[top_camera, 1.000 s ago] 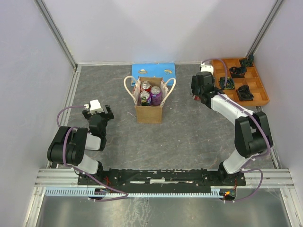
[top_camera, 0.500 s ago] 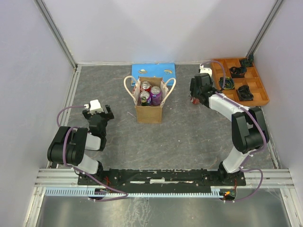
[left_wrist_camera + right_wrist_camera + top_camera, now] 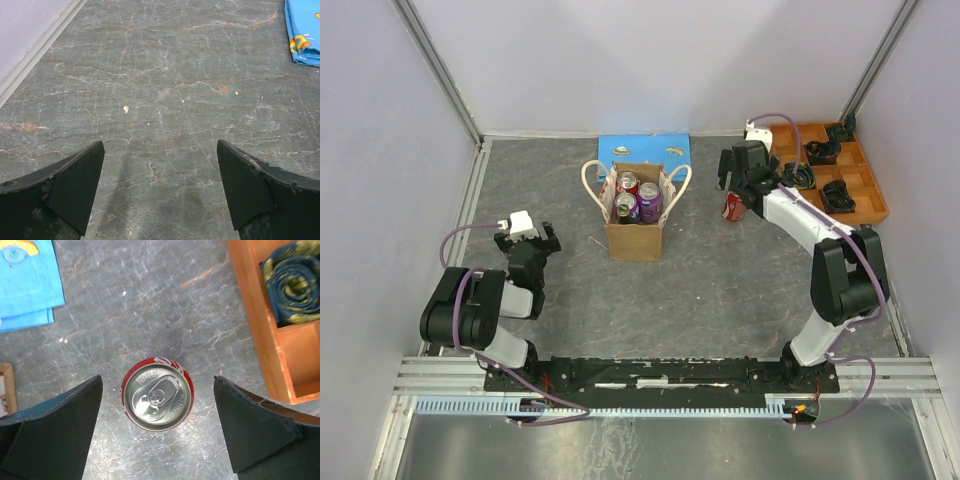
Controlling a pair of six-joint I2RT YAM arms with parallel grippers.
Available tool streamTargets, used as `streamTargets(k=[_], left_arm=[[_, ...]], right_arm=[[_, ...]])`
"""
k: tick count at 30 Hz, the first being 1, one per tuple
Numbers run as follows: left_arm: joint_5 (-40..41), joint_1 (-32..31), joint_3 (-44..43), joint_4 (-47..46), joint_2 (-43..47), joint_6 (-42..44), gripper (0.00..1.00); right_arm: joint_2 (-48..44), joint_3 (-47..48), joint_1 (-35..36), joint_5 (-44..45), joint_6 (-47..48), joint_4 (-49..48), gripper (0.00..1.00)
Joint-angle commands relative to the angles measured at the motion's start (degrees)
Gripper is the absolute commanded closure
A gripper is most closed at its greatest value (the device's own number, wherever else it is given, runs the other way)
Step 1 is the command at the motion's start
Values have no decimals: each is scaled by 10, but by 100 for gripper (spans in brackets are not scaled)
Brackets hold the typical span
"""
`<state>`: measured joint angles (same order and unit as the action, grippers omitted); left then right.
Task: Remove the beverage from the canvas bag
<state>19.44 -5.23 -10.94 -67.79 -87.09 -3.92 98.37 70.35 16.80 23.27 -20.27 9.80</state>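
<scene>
the right fingers (image 3: 55, 430) stand wide apart and clamp nothing. the red can (image 3: 157, 400) stands upright on the grey table (image 3: 150, 300) straight below the gap between them, its silver top and pull tab facing up. bare table shows between the can and each fingertip, so neither finger touches it. beyond the finger on the right of the wrist view the wooden tray (image 3: 250, 315) lies near, with a rolled dark blue cloth (image 3: 295, 285) in one compartment. ahead of the other finger and off to its outer side lies the folded blue cloth (image 3: 27, 285).

the canvas bag (image 3: 637, 235) stands upright, well apart from the right fingers on their left side, roughly between the two arms and farther out than the left one. its cream handles loop out at either side, and three cans (image 3: 649, 200) stand inside it.

the left fingers (image 3: 65, 190) are also spread, with only bare table in the gap and nothing held. a corner of the folded blue cloth shows far ahead of them, to the right.
</scene>
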Motion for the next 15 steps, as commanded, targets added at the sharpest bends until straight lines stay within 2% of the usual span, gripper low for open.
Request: streamTargets(k=[1,7,12,15], left_arm=[[12,-1,-13,-27,-2,21,1],[12,-1,-13,-28,-2,21,1],[13,-1,-13,-27,-2,21,1],[13,-1,-13,-27,-2,21,1]], right_arm=[[-70,59,1,33,22,-6,1],[-126,122,35,-16,66,-2,4],[-121,177,119,-40,143,10,10],[-110,195,158,-94,152,14,11]])
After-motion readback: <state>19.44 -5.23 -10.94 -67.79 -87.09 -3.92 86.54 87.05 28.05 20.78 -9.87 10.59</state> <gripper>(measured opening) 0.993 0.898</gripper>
